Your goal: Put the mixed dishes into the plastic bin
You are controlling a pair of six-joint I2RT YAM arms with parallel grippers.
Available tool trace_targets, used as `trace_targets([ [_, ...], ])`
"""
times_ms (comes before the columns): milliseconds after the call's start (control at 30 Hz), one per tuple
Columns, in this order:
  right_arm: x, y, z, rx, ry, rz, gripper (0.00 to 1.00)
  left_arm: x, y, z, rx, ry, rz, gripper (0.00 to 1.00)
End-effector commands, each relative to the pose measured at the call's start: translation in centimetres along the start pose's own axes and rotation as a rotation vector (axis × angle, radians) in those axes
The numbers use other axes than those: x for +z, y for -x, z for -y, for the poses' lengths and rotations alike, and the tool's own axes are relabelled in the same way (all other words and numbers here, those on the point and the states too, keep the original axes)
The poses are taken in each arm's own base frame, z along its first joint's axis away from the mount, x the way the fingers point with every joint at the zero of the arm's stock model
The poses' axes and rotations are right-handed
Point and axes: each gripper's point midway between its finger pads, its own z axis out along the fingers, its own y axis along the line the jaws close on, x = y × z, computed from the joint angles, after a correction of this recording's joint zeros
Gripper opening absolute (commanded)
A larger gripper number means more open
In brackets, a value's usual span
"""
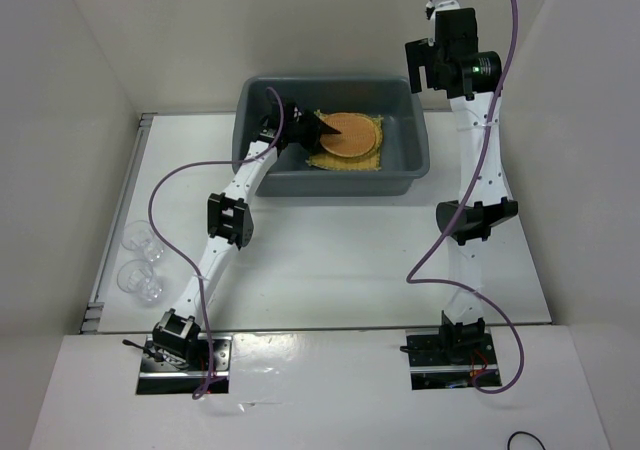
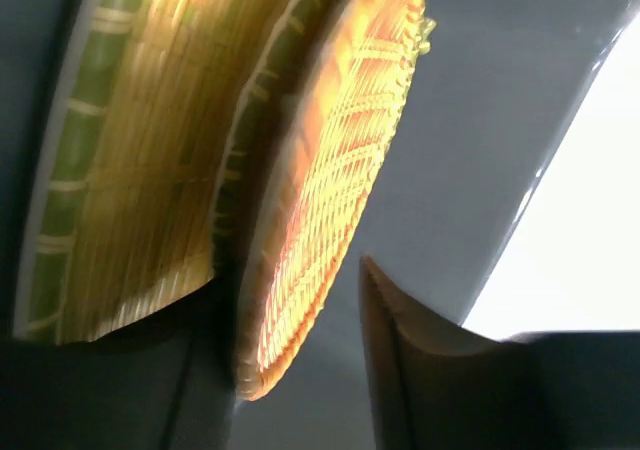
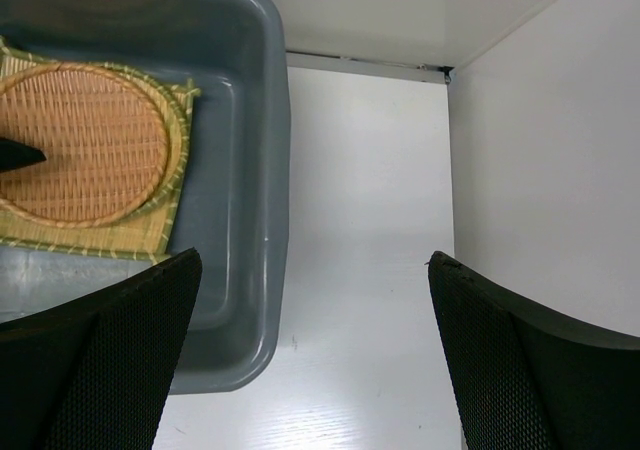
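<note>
top external | orange-brown tray (image 1: 350, 135) in bin (image 1: 340, 183), apart from side walls

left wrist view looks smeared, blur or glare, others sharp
Left wrist: too close, orange-brown tray weave soft and streaked, white blown-out patch at right. Top external: sharp, evenly lit, clear glasses faint against the white table. Right wrist: plastic bin rim crisp, lighting even.

The left arm (image 1: 215, 255) and the right arm (image 1: 485, 165) are white links joined by chunky black joint housings. A looping purple cable (image 1: 152, 200) trails along each. Their black bases (image 1: 172, 338) sit on metal plates, with red wiring just beside the right one. The right gripper (image 3: 312, 260) has black fingers (image 3: 110, 360) with a fine mesh texture.
</note>
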Motion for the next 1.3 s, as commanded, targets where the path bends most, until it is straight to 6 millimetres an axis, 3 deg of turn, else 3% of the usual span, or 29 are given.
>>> trace_targets([
  [0, -1.1, 1.9, 0.0, 0.025, 0.006, 0.075, 0.98, -1.2, -0.3, 2.9, 0.046, -0.053, 0.000, 0.67],
  [167, -1.6, 2.2, 0.0, 0.027, 0.014, 0.085, 0.98, -1.9, -0.7, 4.8, 0.065, -0.100, -0.017, 1.00],
  [267, -1.9, 2.2, 0.1, 0.028, 0.013, 0.087, 0.98, -3.3, -1.2, 7.7, 0.097, -0.160, -0.026, 1.00],
  [500, -3.3, 2.7, 0.3, 0.042, 0.031, 0.108, 0.98, -5.4, -3.1, 11.9, 0.177, -0.310, -0.116, 1.00],
  [633, -3.5, 2.8, 0.0, 0.041, 0.051, 0.111, 0.98, -8.9, -4.8, 16.4, 0.302, -0.392, -0.139, 1.00],
  [700, -4.0, 3.0, 0.0, 0.043, 0.060, 0.121, 0.98, -10.3, -5.6, 17.3, 0.377, -0.396, -0.149, 1.00],
  [767, -4.4, 3.2, 0.0, 0.055, 0.069, 0.131, 0.98, -11.9, -5.6, 17.2, 0.384, -0.339, -0.148, 1.00],
  [800, -4.4, 3.1, -0.3, 0.051, 0.085, 0.124, 0.98, -12.5, -5.6, 16.3, 0.398, -0.293, -0.161, 1.00],
  [900, -4.5, 3.1, -0.9, 0.059, 0.115, 0.128, 0.98, -12.9, -5.8, 13.8, 0.412, -0.200, -0.186, 1.00],
  [967, -4.5, 3.2, -1.2, 0.067, 0.130, 0.129, 0.98, -13.2, -6.4, 13.2, 0.402, -0.190, -0.227, 1.00],
  [1100, -4.8, 3.1, -2.2, 0.058, 0.166, 0.126, 0.98, -11.0, -9.4, 11.7, 0.402, -0.156, -0.296, 1.00],
  [1200, -5.8, 3.6, -1.9, 0.062, 0.175, 0.148, 0.98, -10.1, -10.5, 11.0, 0.400, -0.130, -0.311, 1.00],
  [1267, -6.5, 3.8, -1.7, 0.065, 0.174, 0.158, 0.98, -11.7, -11.0, 12.7, 0.462, -0.123, -0.267, 1.00],
])
